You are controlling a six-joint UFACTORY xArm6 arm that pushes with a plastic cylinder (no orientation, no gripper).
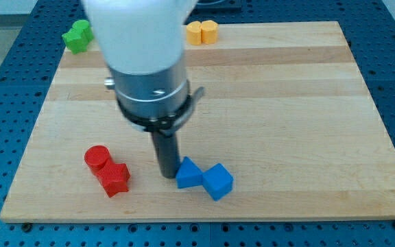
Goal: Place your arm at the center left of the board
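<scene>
Tool tip (166,176) touching two blue blocks (205,179), two red blocks (107,170) left

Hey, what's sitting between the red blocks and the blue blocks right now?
Only my tip, its end close beside the blue blocks; bare board separates it from the red blocks. The camera view shows this.

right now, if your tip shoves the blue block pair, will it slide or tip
Probably slide: the blue block pair sits low and flat on the smooth wooden board. The two pieces may separate or pivot, since my tip meets only their left end.
</scene>
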